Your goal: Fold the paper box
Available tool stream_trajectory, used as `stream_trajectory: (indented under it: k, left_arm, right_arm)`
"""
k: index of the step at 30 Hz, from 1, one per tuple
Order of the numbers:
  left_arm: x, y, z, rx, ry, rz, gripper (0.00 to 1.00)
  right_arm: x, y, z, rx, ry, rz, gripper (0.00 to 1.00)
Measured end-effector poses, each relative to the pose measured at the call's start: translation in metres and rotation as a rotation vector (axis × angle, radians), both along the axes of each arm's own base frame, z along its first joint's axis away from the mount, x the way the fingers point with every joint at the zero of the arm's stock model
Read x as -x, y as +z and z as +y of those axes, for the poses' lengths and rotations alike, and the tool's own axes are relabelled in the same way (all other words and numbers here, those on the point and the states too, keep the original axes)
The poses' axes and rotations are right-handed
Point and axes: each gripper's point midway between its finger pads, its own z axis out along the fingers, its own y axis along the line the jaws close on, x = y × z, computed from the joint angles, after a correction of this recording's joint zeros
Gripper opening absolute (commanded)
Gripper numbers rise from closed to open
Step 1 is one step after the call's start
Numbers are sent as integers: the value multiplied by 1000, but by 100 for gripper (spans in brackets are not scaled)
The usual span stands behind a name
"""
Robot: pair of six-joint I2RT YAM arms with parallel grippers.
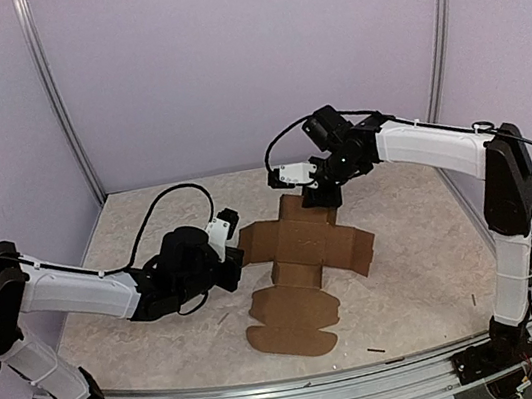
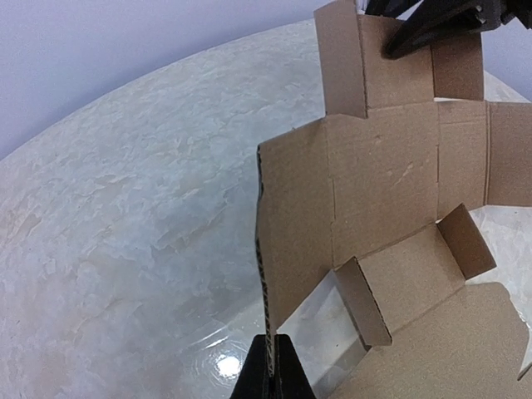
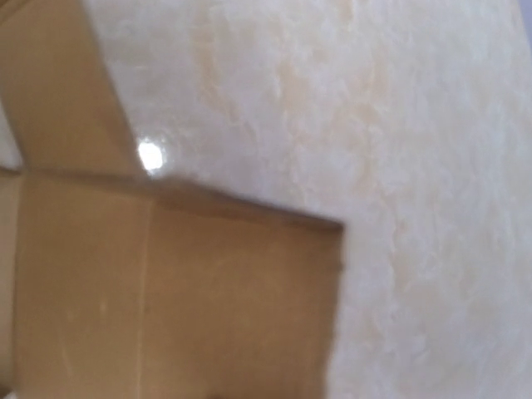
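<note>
We see the paper box (image 1: 299, 245) as a mostly flat brown sheet at mid frame in the top view, held up over the bench (image 1: 428, 265), w/ a few flaps lifted. L hand (image 2: 268, 356) is pinched tight on its left edge. R hand (image 1: 319, 198) sits at the far flap, upper centre; it stands partly open and is closing.

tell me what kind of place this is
Likely a robot lab work cell: plain lavender walls and metal frame posts enclose a marble-patterned table, with two arms on an aluminium rail and the paper box between them.
</note>
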Motion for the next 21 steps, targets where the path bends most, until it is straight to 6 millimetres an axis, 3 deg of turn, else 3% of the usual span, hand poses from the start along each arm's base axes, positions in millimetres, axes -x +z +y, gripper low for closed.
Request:
stream_trajectory:
  k: [6, 21]
  left_arm:
    - [0, -2, 0, 8, 10, 6, 0]
    - [-5, -21, -1, 12, 48, 32, 0]
  right_arm:
    - [1, -3, 2, 4, -4, 0, 3]
    - [24, -28, 9, 79, 9, -72, 5]
